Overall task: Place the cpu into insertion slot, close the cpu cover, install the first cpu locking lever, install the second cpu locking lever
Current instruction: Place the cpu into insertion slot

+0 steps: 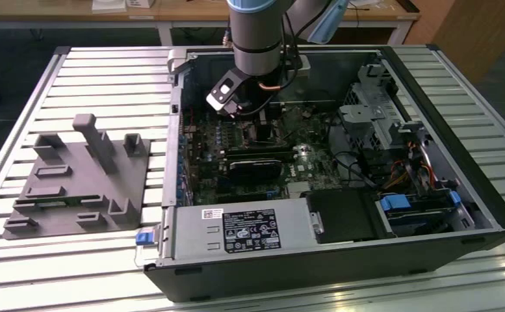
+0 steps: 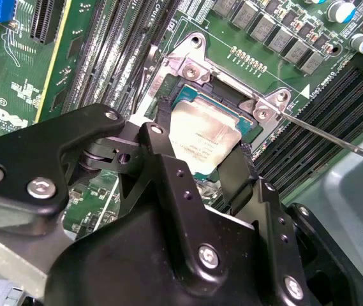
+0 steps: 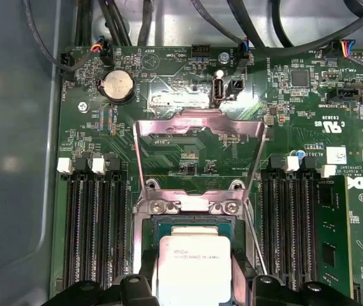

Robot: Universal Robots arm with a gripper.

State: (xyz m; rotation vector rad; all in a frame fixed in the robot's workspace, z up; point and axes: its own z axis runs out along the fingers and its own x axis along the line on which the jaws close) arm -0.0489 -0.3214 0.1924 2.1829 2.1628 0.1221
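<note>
End effector [image 2: 199, 164]: black fingers closed partway, gripping two opposite edges of the small flat square silver-beige cpu [image 2: 201, 131]. The cpu lies between the fingertips, squarely over the dark square insertion slot [image 3: 168, 221]; whether it is seated I cannot tell. Silvery metal-frame cpu cover [image 3: 197, 121] stands open.

**Slatted bench in a wood-furnished room**

A metal workbench [image 1: 88, 78] of pale, ribbed slats fills the near and middle ground, and light glints in bright bands along its nearest slats. Beyond its far edge stands a wooden desk [image 1: 192, 13] on a white frame. A wooden cabinet [image 1: 482, 32] stands at the exterior view's far right. The floor [image 1: 18, 39] beneath them is dark.
</note>
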